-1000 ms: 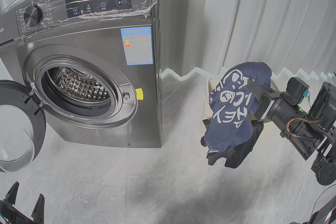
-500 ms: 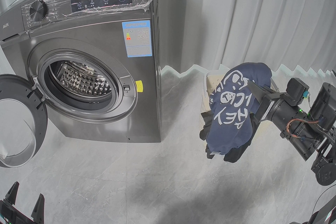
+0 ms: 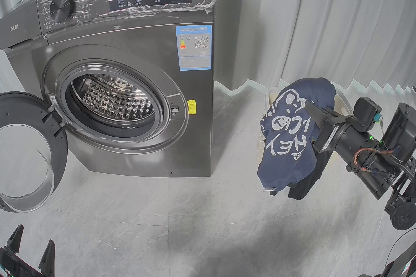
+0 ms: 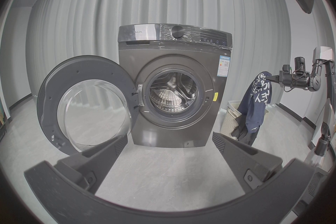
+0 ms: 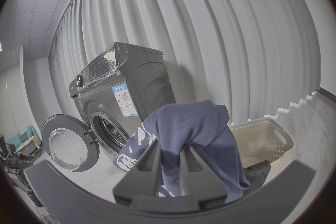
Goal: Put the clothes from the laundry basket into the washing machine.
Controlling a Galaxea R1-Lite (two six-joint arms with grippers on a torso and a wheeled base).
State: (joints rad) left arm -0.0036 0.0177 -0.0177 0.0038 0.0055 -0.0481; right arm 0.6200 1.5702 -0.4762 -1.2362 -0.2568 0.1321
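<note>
The navy T-shirt [image 3: 288, 135] with white print hangs pinched in the right gripper [image 5: 170, 147] over the laundry basket [image 5: 266, 137], bare floor [image 3: 208, 213] separating it from the washing machine [image 3: 130, 53], door [image 3: 26, 152] swung aside, left gripper [image 4: 168, 139] spread wide.

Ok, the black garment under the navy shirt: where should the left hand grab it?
Pinch the black garment at its bunched lower fold, below the navy shirt, approaching low from the washing machine side. That fold seems to hang exposed there, while the right hand and laundry basket crowd the far side.
</note>
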